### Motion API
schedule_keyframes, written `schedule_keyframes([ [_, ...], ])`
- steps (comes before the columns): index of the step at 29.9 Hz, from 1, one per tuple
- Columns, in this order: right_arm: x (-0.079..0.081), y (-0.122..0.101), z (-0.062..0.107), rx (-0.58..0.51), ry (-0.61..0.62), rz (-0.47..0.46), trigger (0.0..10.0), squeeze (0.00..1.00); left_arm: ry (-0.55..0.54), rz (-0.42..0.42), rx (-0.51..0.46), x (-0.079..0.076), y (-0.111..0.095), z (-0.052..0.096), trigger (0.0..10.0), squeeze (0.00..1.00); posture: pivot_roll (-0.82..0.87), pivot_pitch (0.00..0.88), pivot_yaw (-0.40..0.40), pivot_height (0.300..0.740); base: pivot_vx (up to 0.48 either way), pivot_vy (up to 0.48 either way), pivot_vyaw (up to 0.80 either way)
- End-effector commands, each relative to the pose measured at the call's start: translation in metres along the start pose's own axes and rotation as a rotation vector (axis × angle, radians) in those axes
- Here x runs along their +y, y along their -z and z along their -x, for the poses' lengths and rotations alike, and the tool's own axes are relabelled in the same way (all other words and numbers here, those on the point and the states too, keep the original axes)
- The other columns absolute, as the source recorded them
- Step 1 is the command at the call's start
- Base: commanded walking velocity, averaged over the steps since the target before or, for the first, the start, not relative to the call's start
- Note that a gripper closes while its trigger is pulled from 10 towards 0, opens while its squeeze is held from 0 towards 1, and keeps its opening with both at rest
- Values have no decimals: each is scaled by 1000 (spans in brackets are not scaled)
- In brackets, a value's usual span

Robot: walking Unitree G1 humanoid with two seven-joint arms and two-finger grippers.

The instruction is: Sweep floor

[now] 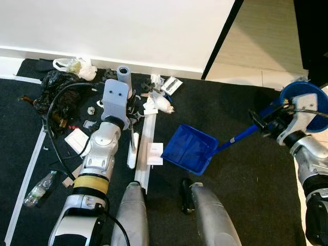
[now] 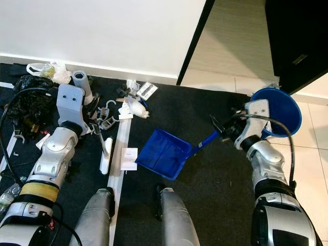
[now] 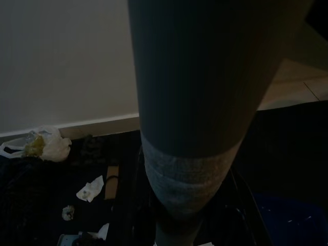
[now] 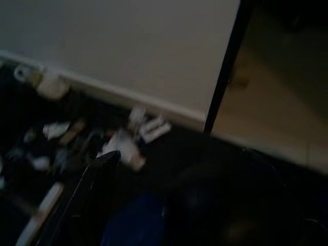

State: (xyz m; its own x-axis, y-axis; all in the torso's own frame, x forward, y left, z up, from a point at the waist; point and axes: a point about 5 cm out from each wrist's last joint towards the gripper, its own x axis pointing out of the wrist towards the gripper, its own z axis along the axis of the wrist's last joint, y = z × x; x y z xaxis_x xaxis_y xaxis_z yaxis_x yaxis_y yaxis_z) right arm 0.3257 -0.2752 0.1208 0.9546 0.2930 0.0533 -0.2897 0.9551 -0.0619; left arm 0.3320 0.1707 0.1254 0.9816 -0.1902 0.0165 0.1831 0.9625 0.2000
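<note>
Dustpan: blue plastic dustpan [image 1: 189, 149], a flat square scoop with raised side walls, lying mouth-down-left on the black carpet [image 1: 246, 179]; its thin blue handle [image 1: 237, 137] runs up and out to the right gripper.
Right gripper: right gripper [image 1: 262, 123] sits at the far end of that handle, black fingers clamped round it (the pan itself lies inward of the claw, toward the robot's middle).
Broom: a grey tube-shaped broom handle [image 1: 123, 74] rises just past the left wrist block, with a white bar-like head [image 1: 132, 150] below it on the carpet.
Left gripper: left gripper [image 1: 119, 87] is up at the broom handle; whether its fingers are closed I cannot tell, since the grey wrist housing covers them.
Litter: crumpled white paper scraps [image 1: 159, 104] and a flat white card [image 1: 155, 153] lie between the two claws; a black tangled heap of bags [image 1: 55, 92] and a pale knotted plastic bag [image 1: 78, 66] lie outward of the left claw, by the wall [image 1: 128, 25].
Bottle: clear plastic bottle [image 1: 40, 188] lies on its side behind the left claw, near the arm's elbow.
Bin: round blue bucket [image 2: 279, 111] stands just beyond the right wrist, on pale tile [image 2: 225, 51].
Left wrist view: dark, a broad smooth cylinder [image 3: 195, 102] with a lighter grey band close up, and the pale bag [image 3: 43, 145] by the skirting.
Right wrist view: blurred and dim; it picks up the white scraps [image 4: 128, 141] and a blue patch [image 4: 136, 220] of the pan.
</note>
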Motion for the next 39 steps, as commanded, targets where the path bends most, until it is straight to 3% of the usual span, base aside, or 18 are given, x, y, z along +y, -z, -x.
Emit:
schedule_keyframes([
  [1, -5, -2, 7, -32, 29, -21, 10000, 1000, -1, 24, -2, -4, 4, 4, 10000, 0, 108, 171, -58, 740, 0, 0, 0],
  [4, -8, -17, 6, -114, 69, -17, 10000, 1000, -6, 31, -13, -3, 3, 5, 10000, 0, 104, 161, -58, 740, 0, 0, 0],
  [5, -10, -27, 7, -170, 94, -22, 10000, 47, -6, 36, -17, -3, 2, 6, 10000, 0, 97, 154, -55, 740, 0, 0, 0],
  [7, -12, -45, 9, -271, 127, -46, 10000, 0, -5, 41, -22, -2, 2, 8, 10000, 0, 91, 145, -50, 740, 0, 0, 0],
  [14, -6, -70, 11, -463, 232, -130, 10000, 0, -13, 63, -27, -1, 4, 11, 10000, 0, 64, 118, -37, 740, 0, 0, 0],
  [16, 17, -36, 9, -360, 328, -105, 10000, 0, -17, 70, -17, -4, 7, 11, 10000, 0, 66, 107, -43, 740, 0, 0, 0],
  [20, 33, -9, 15, -234, 421, -121, 10000, 0, -17, 73, -15, -6, 7, 11, 10000, 0, 68, 105, -49, 740, 0, 0, 0],
  [21, 36, 0, 20, -174, 474, -107, 10000, 984, -19, 72, -14, -5, 8, 11, 10000, 0, 72, 103, -54, 740, 0, 0, 0],
  [22, 41, 8, 25, -126, 505, -99, 10000, 1000, -23, 71, -13, -4, 8, 12, 10000, 0, 73, 102, -59, 740, 0, 0, 0],
  [30, 55, 15, 40, -49, 584, 29, 10000, 1000, -39, 67, -3, 0, 11, 16, 10000, 0, 73, 109, -62, 740, 0, 0, 0],
  [31, 56, 18, 42, -23, 591, 50, 10000, 835, -39, 67, 1, 0, 12, 17, 10000, 0, 70, 112, -57, 740, 0, 0, 0],
  [32, 56, 18, 42, -23, 591, 50, 10000, 835, -39, 67, 1, 0, 12, 17, 10000, 0, 70, 112, -57, 740, 0, 0, 0],
  [33, 56, 23, 43, 11, 597, 67, 10000, 686, -37, 69, 5, -1, 13, 18, 10000, 0, 69, 113, -57, 740, 0, 0, 0],
  [34, 56, 29, 43, 43, 587, 78, 10000, 400, -33, 69, 9, -2, 14, 18, 10000, 0, 68, 117, -55, 740, 0, 0, 0],
  [35, 56, 29, 43, 43, 587, 78, 10000, 400, -33, 69, 9, -2, 14, 18, 10000, 0, 68, 117, -55, 740, 0, 0, 0],
  [36, 56, 35, 44, 77, 580, 90, 10000, 290, -29, 69, 12, -3, 15, 19, 10000, 0, 68, 120, -53, 740, 0, 0, 0],
  [38, 56, 35, 44, 77, 580, 90, 10000, 290, -29, 69, 12, -3, 15, 19, 10000, 0, 68, 120, -53, 740, 0, 0, 0],
  [39, 53, 45, 45, 122, 567, 97, 10000, 129, -27, 69, 15, -3, 15, 19, 10000, 0, 69, 122, -53, 740, 0, 0, 0],
])
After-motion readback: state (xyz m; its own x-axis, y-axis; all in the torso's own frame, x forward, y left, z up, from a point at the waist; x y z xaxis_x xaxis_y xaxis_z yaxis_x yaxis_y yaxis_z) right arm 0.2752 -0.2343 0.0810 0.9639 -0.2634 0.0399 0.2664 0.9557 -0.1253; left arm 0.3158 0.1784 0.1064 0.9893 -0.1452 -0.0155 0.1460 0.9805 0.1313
